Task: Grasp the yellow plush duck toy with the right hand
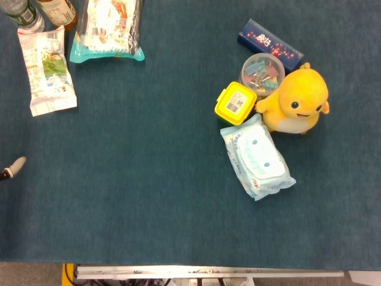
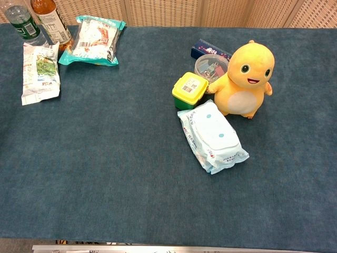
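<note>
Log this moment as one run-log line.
phase: pre-reach | duck: upright, ungrasped | left hand: at table edge | right hand: not in view

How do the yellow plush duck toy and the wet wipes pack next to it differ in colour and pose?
The yellow plush duck toy stands upright; the wet wipes pack lies flat. The duck is orange-yellow with a white belly; the pack is pale blue and white. Both rest on the blue table, untouched by either hand.

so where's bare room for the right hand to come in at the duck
Bare cloth lies right of and in front of the duck. Its left is crowded: wipes pack, yellow box, clip tub and blue box behind.
</note>
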`<state>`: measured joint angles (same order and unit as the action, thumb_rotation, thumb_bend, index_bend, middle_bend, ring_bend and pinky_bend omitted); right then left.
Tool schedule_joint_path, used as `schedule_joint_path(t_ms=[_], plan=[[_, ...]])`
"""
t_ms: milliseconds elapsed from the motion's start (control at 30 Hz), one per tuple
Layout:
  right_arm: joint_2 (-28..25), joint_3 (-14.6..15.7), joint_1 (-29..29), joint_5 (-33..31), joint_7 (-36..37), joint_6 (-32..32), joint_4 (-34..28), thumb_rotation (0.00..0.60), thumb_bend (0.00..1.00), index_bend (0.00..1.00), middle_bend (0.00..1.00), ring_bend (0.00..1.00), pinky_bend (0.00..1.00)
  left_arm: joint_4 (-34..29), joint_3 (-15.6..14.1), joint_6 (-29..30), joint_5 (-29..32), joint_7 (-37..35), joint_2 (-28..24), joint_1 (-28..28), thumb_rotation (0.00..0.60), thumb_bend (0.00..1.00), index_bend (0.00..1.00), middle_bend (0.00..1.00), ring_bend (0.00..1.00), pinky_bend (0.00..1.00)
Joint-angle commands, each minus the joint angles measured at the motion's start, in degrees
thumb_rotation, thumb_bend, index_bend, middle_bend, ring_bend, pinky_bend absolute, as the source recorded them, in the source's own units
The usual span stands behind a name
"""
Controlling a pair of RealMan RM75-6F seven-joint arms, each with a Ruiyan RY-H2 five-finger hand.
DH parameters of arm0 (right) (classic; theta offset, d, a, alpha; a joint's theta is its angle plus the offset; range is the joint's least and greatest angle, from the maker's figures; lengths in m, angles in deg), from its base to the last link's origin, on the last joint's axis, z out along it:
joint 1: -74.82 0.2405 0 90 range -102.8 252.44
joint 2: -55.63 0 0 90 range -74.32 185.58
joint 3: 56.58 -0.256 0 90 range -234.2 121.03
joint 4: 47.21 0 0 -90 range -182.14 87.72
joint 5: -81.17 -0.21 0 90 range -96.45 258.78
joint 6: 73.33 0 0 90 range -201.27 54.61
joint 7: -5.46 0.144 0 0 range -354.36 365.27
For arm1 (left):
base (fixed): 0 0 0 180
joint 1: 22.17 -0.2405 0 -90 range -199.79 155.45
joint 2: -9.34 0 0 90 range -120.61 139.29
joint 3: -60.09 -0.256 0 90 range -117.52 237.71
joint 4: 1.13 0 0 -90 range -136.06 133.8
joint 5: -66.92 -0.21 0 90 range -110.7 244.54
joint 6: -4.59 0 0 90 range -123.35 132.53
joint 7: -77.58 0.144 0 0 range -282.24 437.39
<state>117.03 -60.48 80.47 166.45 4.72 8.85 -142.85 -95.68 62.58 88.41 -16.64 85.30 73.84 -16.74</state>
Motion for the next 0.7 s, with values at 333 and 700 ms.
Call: schedule_joint_path(t_ms=[333, 700], plan=[[-2.23, -0.19, 3.07, 3.67, 4.48, -2.51, -2.58, 0.600, 0.00, 0.23, 0.27, 0.18, 0.20, -0.72, -0.12, 0.07, -0.06, -0.21, -0.36, -0.05, 0.394, 0.12, 0.05, 0.07, 0.09, 0.04], [-2.29, -3.10, 11.07, 4.25, 5.80, -10.37, -6.89, 0.540, 0.00, 0.23, 0.24, 0.10, 0.09, -1.27, -0.17, -0.72, 0.73, 0.11, -0.64, 0.06, 0.534, 0.12, 0.05, 0.07, 0.09, 0.04]])
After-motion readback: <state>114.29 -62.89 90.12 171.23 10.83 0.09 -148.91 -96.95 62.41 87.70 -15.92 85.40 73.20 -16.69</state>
